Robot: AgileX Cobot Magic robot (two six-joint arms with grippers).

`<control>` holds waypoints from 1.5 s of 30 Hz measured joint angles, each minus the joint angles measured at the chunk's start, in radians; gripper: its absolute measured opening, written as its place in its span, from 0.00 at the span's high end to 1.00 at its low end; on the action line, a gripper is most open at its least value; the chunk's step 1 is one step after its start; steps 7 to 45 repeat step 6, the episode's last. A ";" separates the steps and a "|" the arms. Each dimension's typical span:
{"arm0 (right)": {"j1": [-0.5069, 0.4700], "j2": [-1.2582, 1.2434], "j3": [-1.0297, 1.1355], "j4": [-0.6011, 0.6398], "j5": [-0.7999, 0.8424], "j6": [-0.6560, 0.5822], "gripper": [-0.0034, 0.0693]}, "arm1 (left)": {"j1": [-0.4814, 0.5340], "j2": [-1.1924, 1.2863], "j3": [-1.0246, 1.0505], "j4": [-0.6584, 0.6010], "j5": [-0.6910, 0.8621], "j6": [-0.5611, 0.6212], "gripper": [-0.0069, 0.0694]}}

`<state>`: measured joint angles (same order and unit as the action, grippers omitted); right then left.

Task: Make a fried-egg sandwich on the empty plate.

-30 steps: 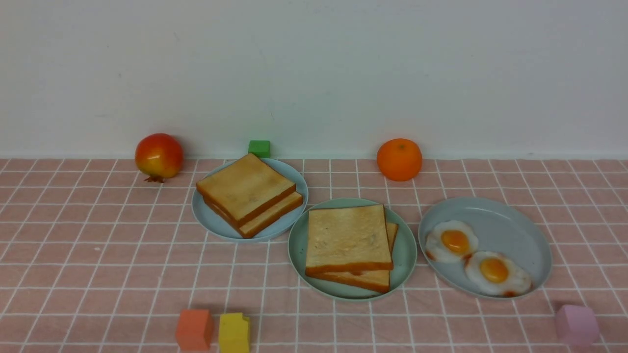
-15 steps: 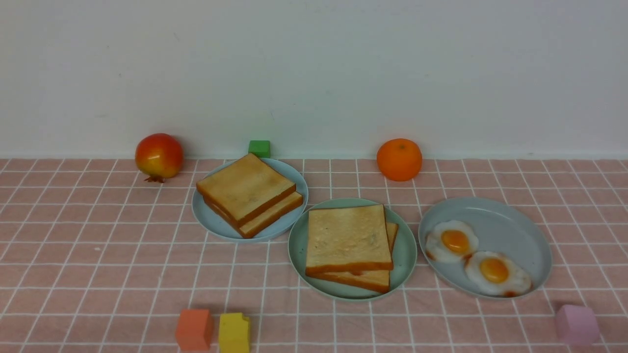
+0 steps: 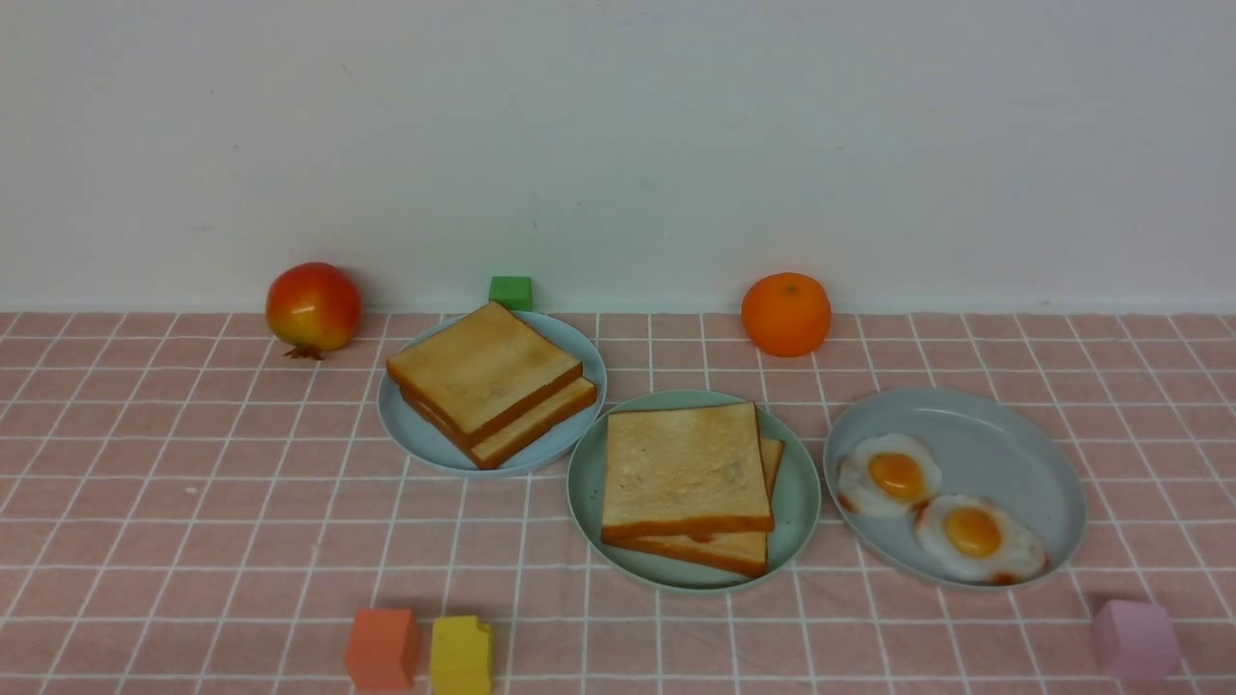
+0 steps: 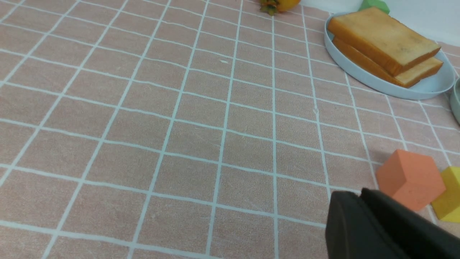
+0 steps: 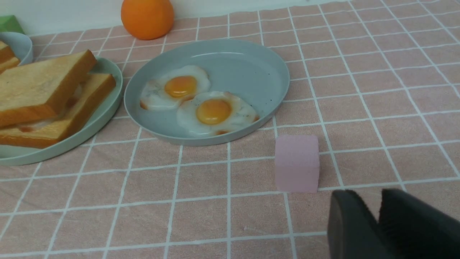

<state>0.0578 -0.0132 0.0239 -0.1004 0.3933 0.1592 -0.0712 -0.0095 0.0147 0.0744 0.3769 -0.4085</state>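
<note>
Apparently done: fried-egg sandwich [image 3: 688, 485] stacked on mint plate [image 3: 800, 502], egg white peeking between slices. Egg plate [image 3: 1004, 454] just right of it. Left gripper [image 4: 361, 194]: jaws closed, right gripper [image 5: 377, 201]: jaws part open, both empty. Best step: stay clear, no nudging stack.

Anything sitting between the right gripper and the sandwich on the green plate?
Nothing visible blocks it. The pink cube sits just ahead of the right gripper, but off toward the egg plate; the cloth toward the sandwich on the green plate is bare.
</note>
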 joint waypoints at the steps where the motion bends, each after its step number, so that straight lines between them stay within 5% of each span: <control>1: 0.000 0.000 0.000 0.000 0.000 0.000 0.72 | 0.000 0.000 0.000 0.000 0.000 0.000 0.81; 45: 0.000 0.000 0.000 0.000 0.000 0.000 0.71 | 0.000 0.000 0.000 0.000 0.000 0.000 0.81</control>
